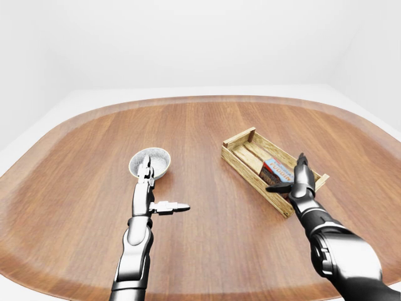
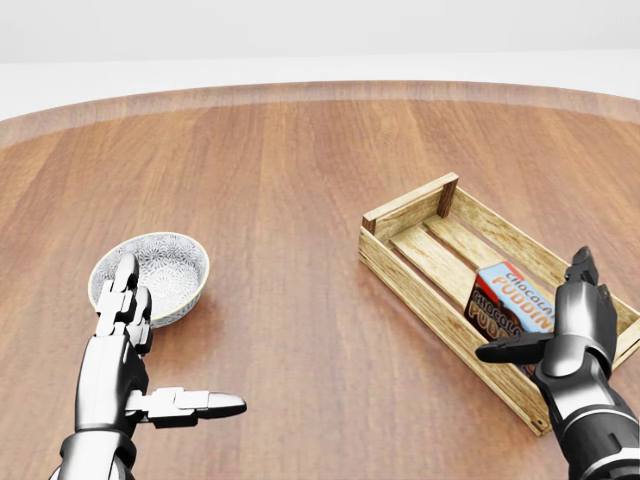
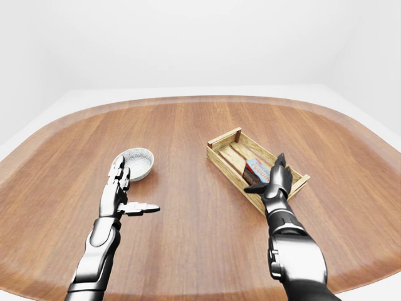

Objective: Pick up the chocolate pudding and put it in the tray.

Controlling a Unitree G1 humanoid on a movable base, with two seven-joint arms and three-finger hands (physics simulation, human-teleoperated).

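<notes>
Fingers (image 2: 583,268) of right hand (image 2: 570,325) spread open, thumb out to view left, nothing gripped; they stand just beside the chocolate pudding (image 2: 510,309) at the tray's near end. Pudding box lies tilted inside the wooden tray (image 2: 412,206), leaning on the near side wall, label up. Left hand (image 2: 125,345) open too, fingers straight, thumb pointing right, hovering beside the patterned bowl (image 2: 170,262) on the bench (image 2: 290,180). Step judged: release, placement looks essentially done. Next move calls for lifting the right hand clear, straight up, without nudging the box or catching the tray rim.
</notes>
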